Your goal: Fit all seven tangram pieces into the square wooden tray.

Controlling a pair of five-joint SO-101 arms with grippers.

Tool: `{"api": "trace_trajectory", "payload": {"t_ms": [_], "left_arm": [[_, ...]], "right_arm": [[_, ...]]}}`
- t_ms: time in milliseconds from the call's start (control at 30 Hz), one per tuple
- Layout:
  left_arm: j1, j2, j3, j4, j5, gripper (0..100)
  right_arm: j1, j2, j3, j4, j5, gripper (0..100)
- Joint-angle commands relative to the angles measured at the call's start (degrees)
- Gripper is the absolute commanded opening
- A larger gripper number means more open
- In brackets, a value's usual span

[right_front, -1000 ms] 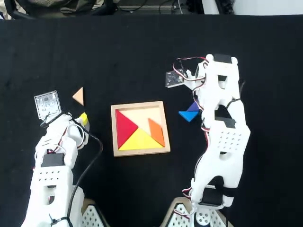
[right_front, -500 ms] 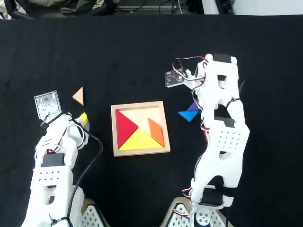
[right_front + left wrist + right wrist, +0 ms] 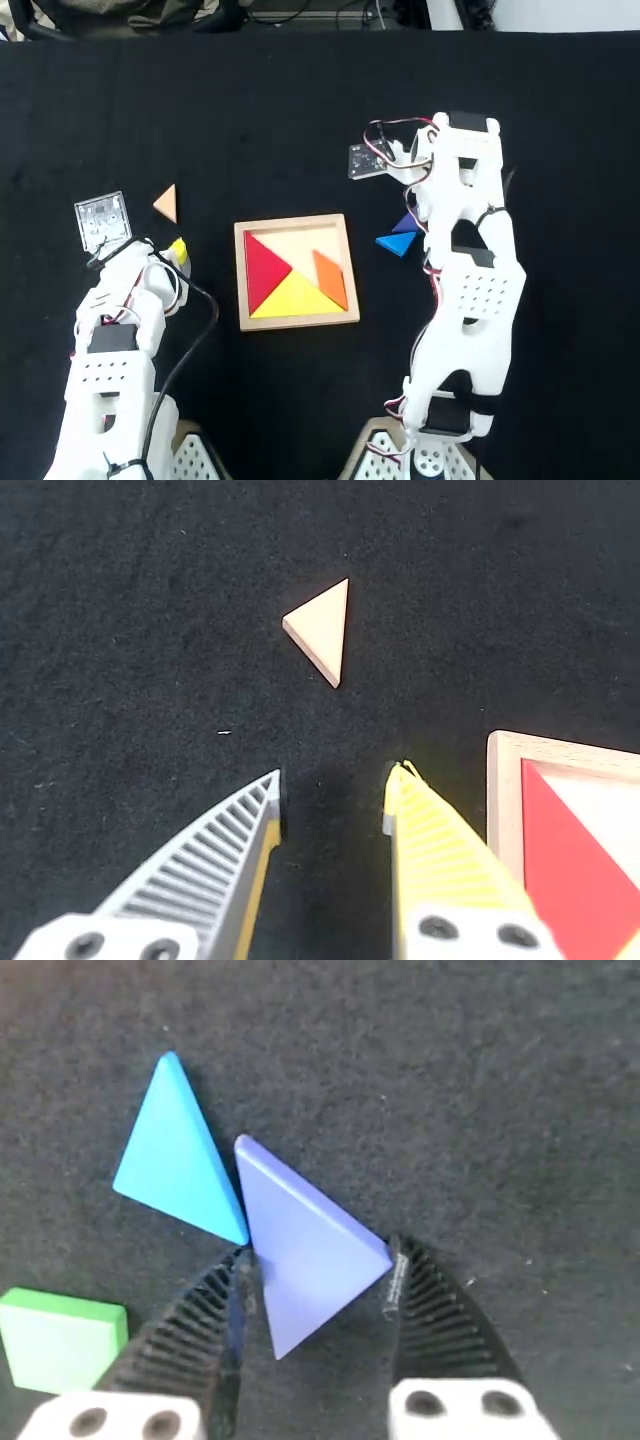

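Note:
The square wooden tray (image 3: 242, 272) lies mid-table with a red triangle (image 3: 262, 270), a yellow triangle (image 3: 296, 298) and an orange piece (image 3: 330, 278) inside. A tan triangle (image 3: 166, 203) (image 3: 321, 630) rests to its left, just ahead of my open left gripper (image 3: 337, 780) (image 3: 172, 252). Right of the tray, a blue triangle (image 3: 396, 243) (image 3: 180, 1150) touches a purple triangle (image 3: 305, 1240) (image 3: 406, 222). My right gripper (image 3: 318, 1260) straddles the purple triangle, both fingers touching its sides. A green piece (image 3: 60, 1340) sits nearby.
The tray's corner (image 3: 505, 780) lies close beside my left gripper's yellow finger (image 3: 420, 840). The black tabletop (image 3: 280, 120) stretches open behind the tray. The right arm's white body (image 3: 470, 290) runs down the right side toward the front edge.
The right gripper has closed, and more of the purple triangle shows beside it now. The left arm and the pieces in the tray have not moved.

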Motion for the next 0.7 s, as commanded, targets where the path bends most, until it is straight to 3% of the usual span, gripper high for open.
{"api": "trace_trajectory", "payload": {"t_ms": [0,167,467,667], "left_arm": [[0.84,-0.18,-0.57,-1.14,0.44,18],[0.84,-0.18,-0.57,-1.14,0.44,18],[0.84,-0.18,-0.57,-1.23,0.44,18],[0.84,-0.18,-0.57,-1.23,0.44,18]], "right_arm": [[-0.97,1.45,0.13,-0.18,0.53,9.3],[-0.88,0.40,-1.71,1.93,0.26,9.3],[0.18,-7.34,-10.68,17.23,-0.35,9.3],[-0.18,-14.37,-11.56,17.14,-9.49,9.3]]}}
